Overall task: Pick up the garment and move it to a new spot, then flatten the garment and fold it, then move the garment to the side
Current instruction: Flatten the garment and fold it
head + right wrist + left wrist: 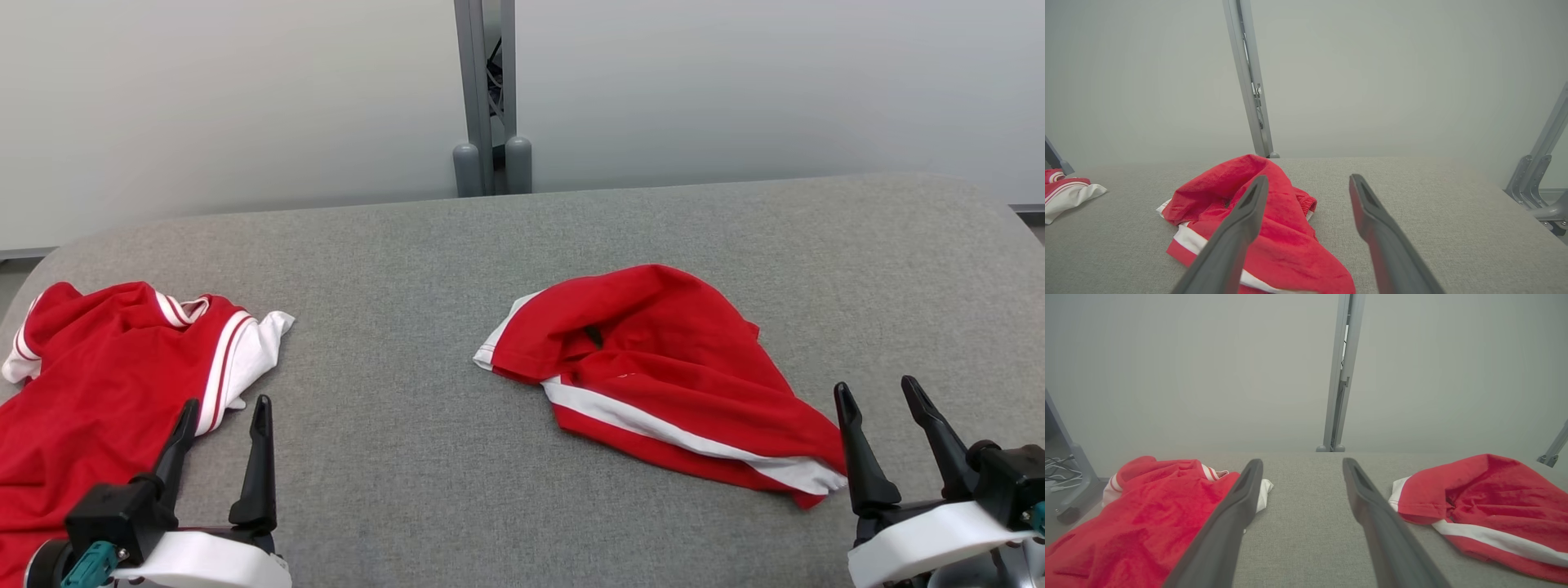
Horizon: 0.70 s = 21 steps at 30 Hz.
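Observation:
A crumpled red garment (669, 359) with a white stripe lies on the grey padded table (392, 269), right of centre. My right gripper (875, 385) stands open at the lower right, just beyond the garment's near right corner and holding nothing. In the right wrist view the garment (1290, 245) lies under and left of the open right gripper (1308, 177). My left gripper (225, 404) is open at the lower left, empty. The left wrist view has the garment (1486, 498) to the right of the left gripper (1302, 461).
A second red and white garment (106, 384) is spread at the table's left end, its edge under my left fingers; it also appears in the wrist views (1155, 502) (1065, 190). A grey metal post (490, 98) stands behind the table against a pale wall.

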Motion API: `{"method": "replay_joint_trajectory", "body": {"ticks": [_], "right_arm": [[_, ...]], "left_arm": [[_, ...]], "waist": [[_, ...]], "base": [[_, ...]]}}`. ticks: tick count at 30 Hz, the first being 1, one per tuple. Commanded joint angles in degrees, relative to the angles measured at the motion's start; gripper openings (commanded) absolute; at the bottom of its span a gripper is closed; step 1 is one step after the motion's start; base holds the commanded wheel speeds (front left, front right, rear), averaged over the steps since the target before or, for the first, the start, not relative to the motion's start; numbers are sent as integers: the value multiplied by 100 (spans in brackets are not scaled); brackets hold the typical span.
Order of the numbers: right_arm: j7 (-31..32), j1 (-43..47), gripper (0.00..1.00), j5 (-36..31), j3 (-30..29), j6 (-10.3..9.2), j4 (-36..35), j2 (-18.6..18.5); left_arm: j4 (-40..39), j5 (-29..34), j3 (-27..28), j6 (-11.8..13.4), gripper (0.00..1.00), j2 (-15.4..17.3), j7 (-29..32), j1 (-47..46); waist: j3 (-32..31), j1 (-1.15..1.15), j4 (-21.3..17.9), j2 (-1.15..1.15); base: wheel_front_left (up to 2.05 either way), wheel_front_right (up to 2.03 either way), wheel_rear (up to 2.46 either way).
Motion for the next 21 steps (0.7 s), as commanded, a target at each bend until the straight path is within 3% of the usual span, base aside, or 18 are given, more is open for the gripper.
{"method": "replay_joint_trajectory", "body": {"ticks": [1,21], "right_arm": [[15,49,100,15,-23,-2,-35,-23],[69,102,100,123,22,-2,-102,-24]], "left_arm": [[-26,23,15,20,100,50,26,31],[-250,67,-57,159,100,75,132,-36]], "waist": [[-13,0,-2,0],[-94,0,43,0]], "base": [[0,0,0],[0,0,0]]}}
